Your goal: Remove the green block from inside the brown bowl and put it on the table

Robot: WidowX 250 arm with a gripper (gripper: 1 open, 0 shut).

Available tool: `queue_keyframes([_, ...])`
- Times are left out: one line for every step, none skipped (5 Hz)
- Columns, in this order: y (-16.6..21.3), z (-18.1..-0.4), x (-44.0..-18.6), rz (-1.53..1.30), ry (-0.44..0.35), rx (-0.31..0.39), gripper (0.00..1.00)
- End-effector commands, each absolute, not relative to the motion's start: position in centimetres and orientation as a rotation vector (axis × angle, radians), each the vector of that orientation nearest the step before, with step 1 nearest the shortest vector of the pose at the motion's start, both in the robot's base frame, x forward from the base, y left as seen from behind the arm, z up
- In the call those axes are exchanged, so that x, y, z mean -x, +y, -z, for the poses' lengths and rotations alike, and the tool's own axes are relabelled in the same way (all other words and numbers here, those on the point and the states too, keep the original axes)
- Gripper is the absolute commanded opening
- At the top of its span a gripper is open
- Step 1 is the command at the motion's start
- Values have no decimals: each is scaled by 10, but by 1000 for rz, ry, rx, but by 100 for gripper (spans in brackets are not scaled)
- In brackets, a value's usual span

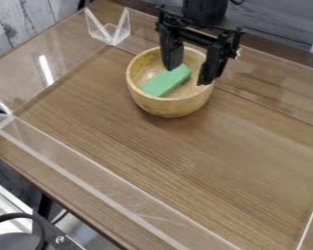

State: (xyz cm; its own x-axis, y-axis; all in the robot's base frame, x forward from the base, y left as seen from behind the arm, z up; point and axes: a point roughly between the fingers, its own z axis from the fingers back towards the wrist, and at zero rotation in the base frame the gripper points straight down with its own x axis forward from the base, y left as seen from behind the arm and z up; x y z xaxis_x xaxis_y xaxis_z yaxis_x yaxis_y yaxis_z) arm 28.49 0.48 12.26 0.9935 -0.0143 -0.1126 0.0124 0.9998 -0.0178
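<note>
- Wood-grain brown bench (186, 186) fills your view, its planks running lengthwise, with low clear acrylic walls (67, 176) standing along its edges.
- Your claw (192, 68) hangs at the far side of the bench, pointing down, with its two dark fingers (164, 57) spread wide and released; nothing is between them that they grip.
- Directly below and slightly ahead of the claw you have the brown bowl (172, 101), round, thick-walled, light tan wood with a smooth rim.
- One finger dips inside the bowl's far rim on your picture-left; the other comes down at the bowl's rim on the picture-right side. Whether it touches the rim, you cannot tell.
- Look at the green block (166, 82): it lies inside the bowl, just below the claw tips and mostly to the picture-left of the gap between the two fingers as seen from this camera.
- It is a flat, oblong, bright green piece, far smaller than the bowl.
- Its long axis runs diagonally, from the near-left of the bowl floor up toward the far-right wall, and it looks tilted, leaning against the bowl's inner slope.
- Whether a finger touches the block, you cannot tell from this angle.
- Well off to the claw's picture-left, at the far corner, you can see a small clear folded acrylic piece (109, 29).
</note>
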Motion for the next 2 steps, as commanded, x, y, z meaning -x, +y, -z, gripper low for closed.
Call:
queue_keyframes([9, -148, -290, 12, 30, 20, 100])
queue_keyframes([11, -153, -290, 14, 19, 24, 100])
